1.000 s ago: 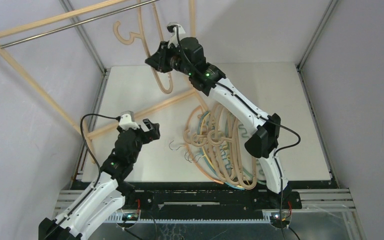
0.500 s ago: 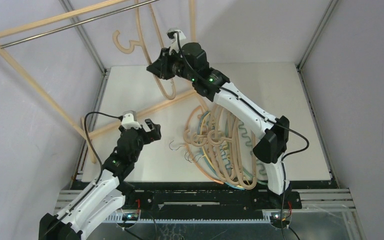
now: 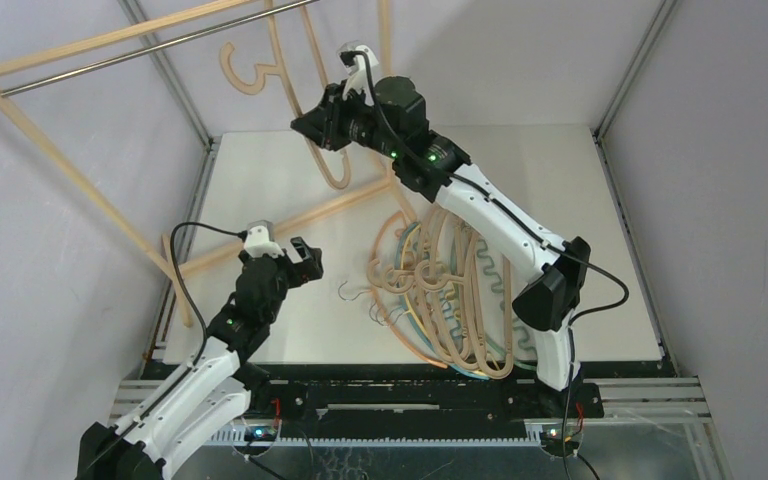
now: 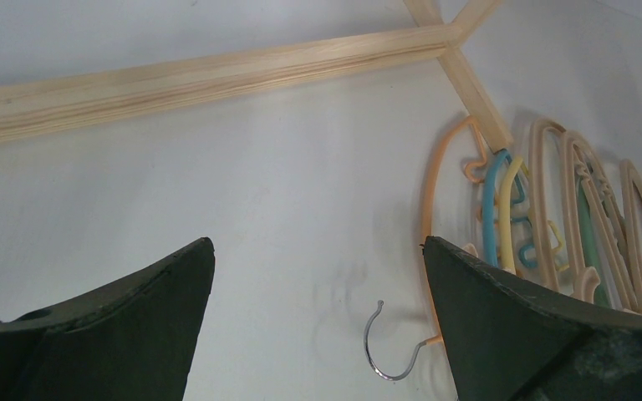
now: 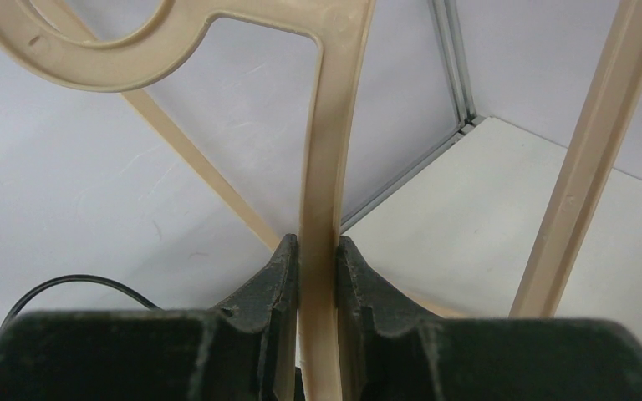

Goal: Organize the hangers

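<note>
My right gripper (image 3: 318, 115) is raised near the rack's metal rail (image 3: 160, 45) and shut on a curved light-wood hanger (image 3: 300, 90); in the right wrist view its bar (image 5: 326, 167) is clamped between the jaws. A pile of hangers (image 3: 450, 295), light-wood ones with orange, teal and yellow ones, lies on the table right of centre. My left gripper (image 3: 305, 262) is open and empty, low over the table left of the pile. In the left wrist view a metal hook (image 4: 389, 347) of the orange hanger (image 4: 435, 184) lies between its fingers.
The big light-wood rack frame (image 3: 60, 150) stands at the back left, its base bar (image 3: 290, 225) lying across the table. Grey enclosure walls and metal corner posts (image 3: 165, 70) surround the white table (image 3: 580, 200).
My right gripper has shifted slightly up and back with the wooden hanger, keeping near the rail. The left arm has barely moved.
</note>
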`<action>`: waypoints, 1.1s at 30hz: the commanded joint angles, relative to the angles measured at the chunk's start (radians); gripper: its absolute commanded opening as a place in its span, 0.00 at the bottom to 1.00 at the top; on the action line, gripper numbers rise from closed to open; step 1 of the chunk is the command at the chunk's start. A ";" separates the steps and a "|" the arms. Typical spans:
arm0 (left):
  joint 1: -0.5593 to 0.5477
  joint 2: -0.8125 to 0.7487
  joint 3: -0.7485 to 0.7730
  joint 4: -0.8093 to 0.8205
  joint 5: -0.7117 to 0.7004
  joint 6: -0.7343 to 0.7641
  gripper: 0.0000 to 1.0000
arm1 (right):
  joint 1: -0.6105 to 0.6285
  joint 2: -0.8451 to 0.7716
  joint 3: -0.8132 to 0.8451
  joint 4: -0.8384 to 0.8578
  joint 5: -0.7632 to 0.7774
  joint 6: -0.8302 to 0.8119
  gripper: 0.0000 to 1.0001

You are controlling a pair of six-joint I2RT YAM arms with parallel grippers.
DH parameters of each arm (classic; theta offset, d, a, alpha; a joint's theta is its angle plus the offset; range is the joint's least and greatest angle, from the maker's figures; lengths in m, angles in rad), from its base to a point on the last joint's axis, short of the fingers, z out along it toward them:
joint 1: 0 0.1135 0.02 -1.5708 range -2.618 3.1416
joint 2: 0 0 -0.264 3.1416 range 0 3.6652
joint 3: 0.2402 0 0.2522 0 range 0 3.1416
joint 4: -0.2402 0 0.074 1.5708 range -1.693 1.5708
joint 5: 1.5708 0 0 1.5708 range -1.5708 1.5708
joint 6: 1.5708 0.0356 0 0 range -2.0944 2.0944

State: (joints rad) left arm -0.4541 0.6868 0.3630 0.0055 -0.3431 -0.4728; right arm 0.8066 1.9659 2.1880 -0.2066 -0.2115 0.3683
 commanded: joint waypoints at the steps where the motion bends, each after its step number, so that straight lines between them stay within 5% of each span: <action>1: -0.005 -0.015 0.016 0.037 -0.003 -0.012 0.99 | -0.012 -0.003 0.052 0.080 0.003 0.016 0.02; 11: -0.005 -0.038 0.019 0.026 -0.007 -0.011 1.00 | -0.058 0.149 0.265 0.027 0.084 0.074 0.02; 33: -0.005 -0.055 0.022 0.010 -0.014 -0.003 0.99 | -0.124 0.181 0.232 0.049 0.078 0.150 0.02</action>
State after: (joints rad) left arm -0.4541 0.6384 0.3630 -0.0040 -0.3458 -0.4721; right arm 0.6933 2.1639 2.4130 -0.2218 -0.1127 0.4835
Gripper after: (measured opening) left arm 0.995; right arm 0.247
